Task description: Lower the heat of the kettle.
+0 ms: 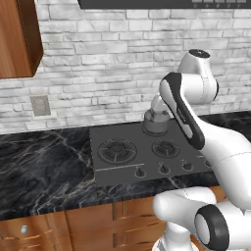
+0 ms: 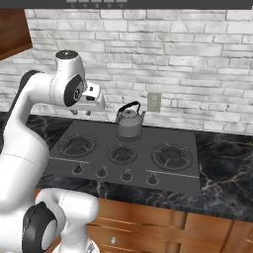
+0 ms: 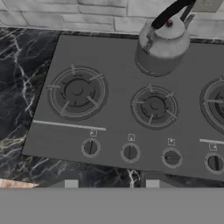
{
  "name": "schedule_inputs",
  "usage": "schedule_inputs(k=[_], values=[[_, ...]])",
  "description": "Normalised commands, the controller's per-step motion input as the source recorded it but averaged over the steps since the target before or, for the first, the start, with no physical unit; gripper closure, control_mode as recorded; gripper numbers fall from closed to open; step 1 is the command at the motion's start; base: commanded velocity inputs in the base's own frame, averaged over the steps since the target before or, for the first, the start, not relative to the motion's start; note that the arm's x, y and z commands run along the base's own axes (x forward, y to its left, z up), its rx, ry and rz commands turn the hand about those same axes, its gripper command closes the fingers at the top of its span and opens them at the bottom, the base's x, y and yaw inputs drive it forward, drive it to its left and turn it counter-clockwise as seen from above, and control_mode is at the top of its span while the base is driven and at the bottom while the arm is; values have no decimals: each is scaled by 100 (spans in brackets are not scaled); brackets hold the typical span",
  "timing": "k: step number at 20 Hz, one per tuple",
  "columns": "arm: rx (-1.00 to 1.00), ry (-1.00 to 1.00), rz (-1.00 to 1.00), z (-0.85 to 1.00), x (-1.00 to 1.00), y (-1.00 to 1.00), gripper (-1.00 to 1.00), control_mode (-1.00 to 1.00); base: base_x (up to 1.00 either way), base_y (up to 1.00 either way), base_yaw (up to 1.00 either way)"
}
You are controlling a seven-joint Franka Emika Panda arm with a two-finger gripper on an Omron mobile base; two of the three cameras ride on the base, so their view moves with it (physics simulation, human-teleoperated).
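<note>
The kettle (image 3: 162, 43), squat grey metal with an arched black handle, stands on the rear burner of the dark cooktop (image 3: 116, 70). It also shows near the brick wall (image 2: 129, 121) and half behind my arm (image 1: 156, 123). Several knobs run along the cooktop's front edge. The third knob (image 3: 171, 157) has its mark lying crosswise, while the first knob (image 3: 90, 148) and second knob (image 3: 130, 152) point straight. My gripper (image 2: 82, 112) hangs open above the cooktop's left rear, well above the knobs, holding nothing. Its fingertips (image 3: 71, 184) barely rise at the bottom of the hand view.
Black marble counter (image 1: 44, 166) spreads on both sides of the cooktop. A wall outlet (image 2: 154, 102) sits behind the kettle. A wooden wall cabinet (image 1: 17, 34) hangs at the left and wooden drawers (image 2: 163, 225) lie below the counter edge.
</note>
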Motion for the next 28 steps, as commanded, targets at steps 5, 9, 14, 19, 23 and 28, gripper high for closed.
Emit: schedule_inputs(k=[5,9,14,19,23,28], values=[[1,-6,11,-6,9,-28,-100,-100,0,0,0],[1,-12,29,-2,-11,-89,-100,-100,0,0,0],[0,-11,50,-5,-15,-99,-100,-100,0,0,0],[-7,-1,67,-43,-2,-55,-100,-100,0,0,0],[-20,8,66,-69,-12,-1,-100,-100,0,0,0],[-19,11,49,-64,0,-7,-100,-100,0,0,0]])
